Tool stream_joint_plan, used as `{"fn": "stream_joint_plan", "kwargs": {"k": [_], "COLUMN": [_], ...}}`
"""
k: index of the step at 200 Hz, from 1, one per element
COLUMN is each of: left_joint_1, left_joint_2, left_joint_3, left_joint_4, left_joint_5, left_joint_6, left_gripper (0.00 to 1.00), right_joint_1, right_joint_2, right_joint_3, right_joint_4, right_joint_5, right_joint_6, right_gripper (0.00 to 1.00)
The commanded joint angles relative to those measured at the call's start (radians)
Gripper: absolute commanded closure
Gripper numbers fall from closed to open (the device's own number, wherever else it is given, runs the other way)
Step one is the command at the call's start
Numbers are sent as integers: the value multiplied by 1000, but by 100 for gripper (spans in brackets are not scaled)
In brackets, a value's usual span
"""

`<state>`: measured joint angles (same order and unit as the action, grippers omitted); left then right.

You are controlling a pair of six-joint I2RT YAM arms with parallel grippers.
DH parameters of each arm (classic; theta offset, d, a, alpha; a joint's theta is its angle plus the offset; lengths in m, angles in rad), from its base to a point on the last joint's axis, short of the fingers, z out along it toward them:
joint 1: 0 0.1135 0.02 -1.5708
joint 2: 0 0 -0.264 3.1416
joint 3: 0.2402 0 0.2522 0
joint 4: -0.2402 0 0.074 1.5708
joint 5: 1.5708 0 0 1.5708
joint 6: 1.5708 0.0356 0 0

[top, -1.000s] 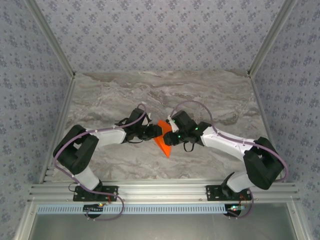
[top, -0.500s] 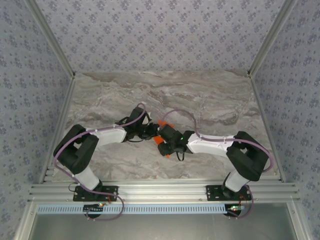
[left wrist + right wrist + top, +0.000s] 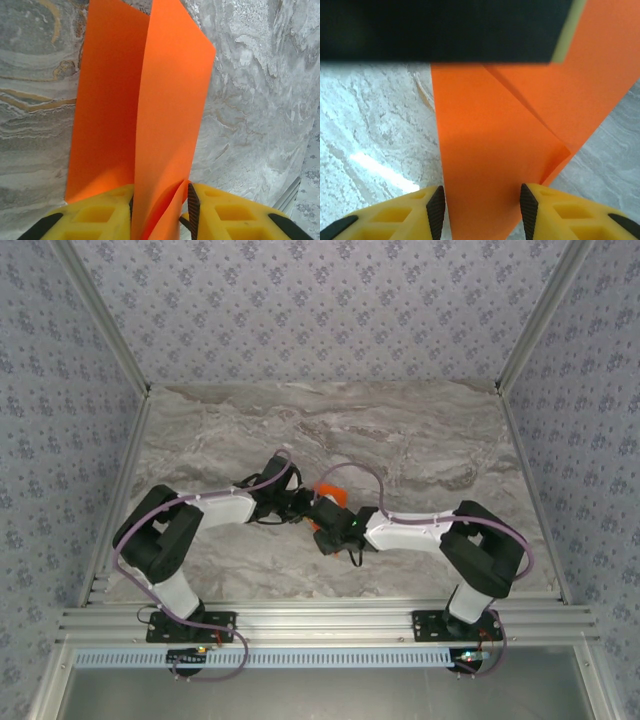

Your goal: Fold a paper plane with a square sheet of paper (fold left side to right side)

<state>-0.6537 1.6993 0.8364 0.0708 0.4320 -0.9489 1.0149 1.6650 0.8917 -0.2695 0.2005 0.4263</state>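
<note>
Closing on a raised flap, L gripper [image 3: 161, 194] has the square sheet of paper [image 3: 170, 100] between its jaws; R gripper [image 3: 480, 195] straddles it, jaws apart. Looks thin, floppy, crease-prone; prob. best gripped at edges.

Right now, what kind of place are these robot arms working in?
Probably a robot test booth: a marble-look tabletop, flowery wallpaper walls close around it, and a metal frame rail along the near edge.

Grey marble tabletop [image 3: 420, 440], floral-patterned walls [image 3: 320, 300]
</note>
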Motion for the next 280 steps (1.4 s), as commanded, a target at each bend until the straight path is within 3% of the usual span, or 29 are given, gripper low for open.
{"fn": "stream_joint_plan", "kwargs": {"k": [1, 44, 118, 226, 280], "left_joint_1": [10, 11, 11, 12, 22], "left_joint_2": [6, 7, 5, -1, -38], "left_joint_3": [40, 46, 50, 54, 52], "left_joint_4": [14, 12, 3, -14, -42], "left_joint_5": [3, 4, 4, 7, 7], "left_joint_6": [-26, -43, -53, -46, -18], "left_gripper": [75, 84, 86, 82, 67], "right_joint_1": [26, 47, 83, 72, 52], "right_joint_2": [-23, -110, -29, 2, -35], "right_joint_3": [-8, -68, -28, -26, -63], "right_joint_4": [14, 60, 49, 23, 64], "right_joint_5": [29, 63, 123, 142, 80], "right_joint_6": [-3, -32, -33, 3, 11], "right_gripper": [52, 48, 49, 80, 94]}}
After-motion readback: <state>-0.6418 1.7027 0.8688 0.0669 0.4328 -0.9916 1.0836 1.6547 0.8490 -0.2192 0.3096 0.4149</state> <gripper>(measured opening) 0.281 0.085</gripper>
